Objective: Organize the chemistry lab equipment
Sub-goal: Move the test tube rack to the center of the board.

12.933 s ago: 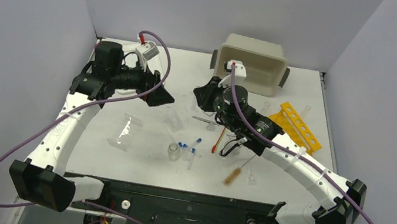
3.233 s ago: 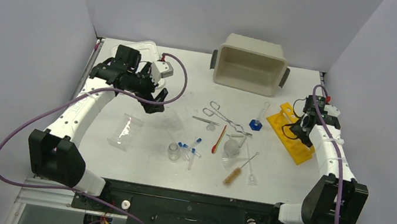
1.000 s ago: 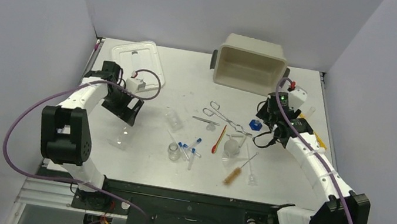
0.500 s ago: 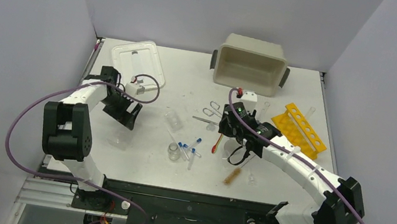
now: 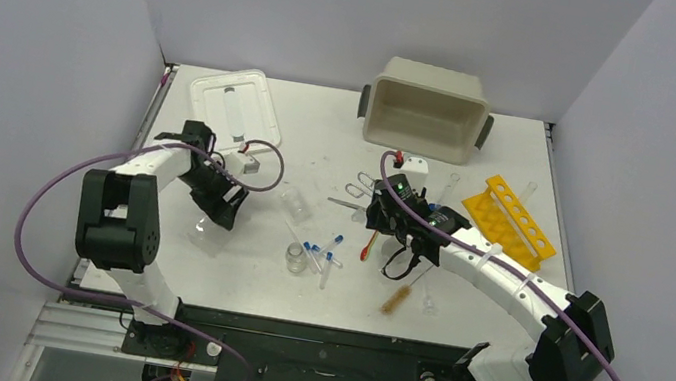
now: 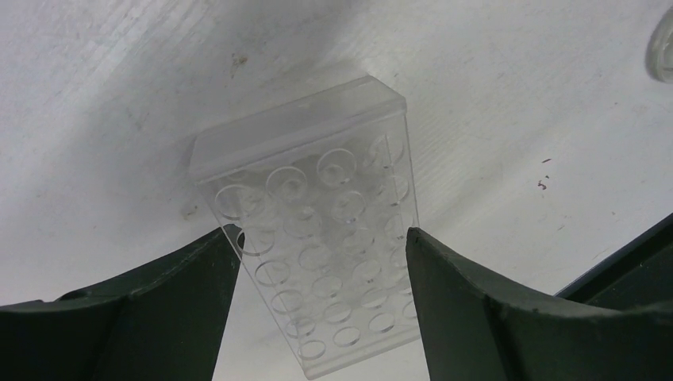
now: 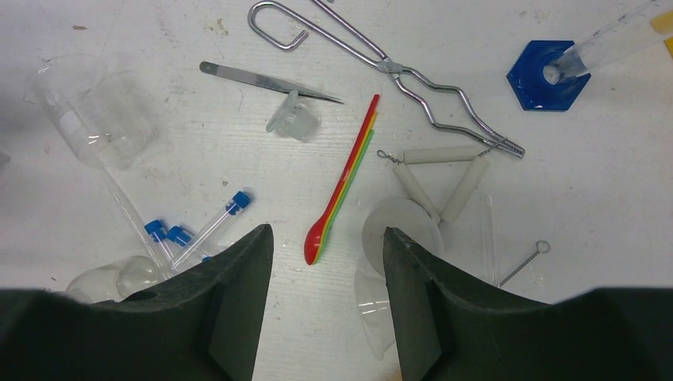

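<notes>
Left end effector [image 6: 321, 238] straddles clear well rack [image 6: 309, 159], jaws apart; right end effector [image 7: 327, 238] gapes above spatula [image 7: 349, 178].

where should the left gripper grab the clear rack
Across its two long sides, near the middle, coming straight down from above. The rack lies flat, holes up, and its long sides run between the left gripper's fingers.

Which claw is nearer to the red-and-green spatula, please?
Right. The right claw hovers directly above the spatula; the left claw is far off, straddling the clear rack.
</notes>
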You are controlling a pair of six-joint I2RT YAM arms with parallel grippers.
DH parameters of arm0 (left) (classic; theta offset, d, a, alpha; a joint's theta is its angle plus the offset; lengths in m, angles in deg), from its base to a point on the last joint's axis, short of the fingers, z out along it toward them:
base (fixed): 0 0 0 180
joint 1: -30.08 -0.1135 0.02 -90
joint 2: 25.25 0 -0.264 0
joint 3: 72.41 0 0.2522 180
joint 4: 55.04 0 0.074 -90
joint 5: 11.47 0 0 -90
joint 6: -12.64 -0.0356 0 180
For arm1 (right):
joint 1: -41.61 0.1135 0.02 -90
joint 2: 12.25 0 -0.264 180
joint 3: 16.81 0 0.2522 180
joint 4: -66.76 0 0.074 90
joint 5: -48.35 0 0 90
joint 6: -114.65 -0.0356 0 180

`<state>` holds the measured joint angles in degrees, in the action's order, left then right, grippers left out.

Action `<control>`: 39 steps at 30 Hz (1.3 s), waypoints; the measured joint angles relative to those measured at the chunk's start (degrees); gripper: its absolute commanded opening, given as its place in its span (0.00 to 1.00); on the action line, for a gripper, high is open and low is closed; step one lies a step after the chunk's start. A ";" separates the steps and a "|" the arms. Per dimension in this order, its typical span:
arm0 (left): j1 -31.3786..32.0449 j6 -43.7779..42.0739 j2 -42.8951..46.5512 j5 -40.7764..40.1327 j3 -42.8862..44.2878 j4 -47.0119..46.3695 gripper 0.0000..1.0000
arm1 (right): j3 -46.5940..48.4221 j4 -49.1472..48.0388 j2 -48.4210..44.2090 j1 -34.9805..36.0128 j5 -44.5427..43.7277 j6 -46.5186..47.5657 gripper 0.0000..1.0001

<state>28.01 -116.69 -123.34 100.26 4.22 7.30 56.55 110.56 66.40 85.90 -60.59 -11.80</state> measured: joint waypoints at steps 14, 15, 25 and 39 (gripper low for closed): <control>11.32 0.57 -1.11 2.99 0.28 0.02 0.84 | -0.46 0.17 0.00 0.00 -0.04 -0.24 0.55; 11.10 0.74 -1.16 2.97 0.66 0.22 0.90 | -0.46 0.17 0.02 0.00 -0.04 -0.24 0.55; 5.20 1.75 2.82 4.35 10.23 5.29 0.97 | 5.66 -0.59 10.58 0.00 4.66 -0.17 0.56; 4.63 6.45 13.55 4.42 13.75 9.94 0.97 | 11.47 -7.74 28.87 0.81 19.41 -1.66 0.56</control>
<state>32.64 -110.24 -109.79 104.68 17.97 17.25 68.02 102.82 95.27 86.71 -41.18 -13.46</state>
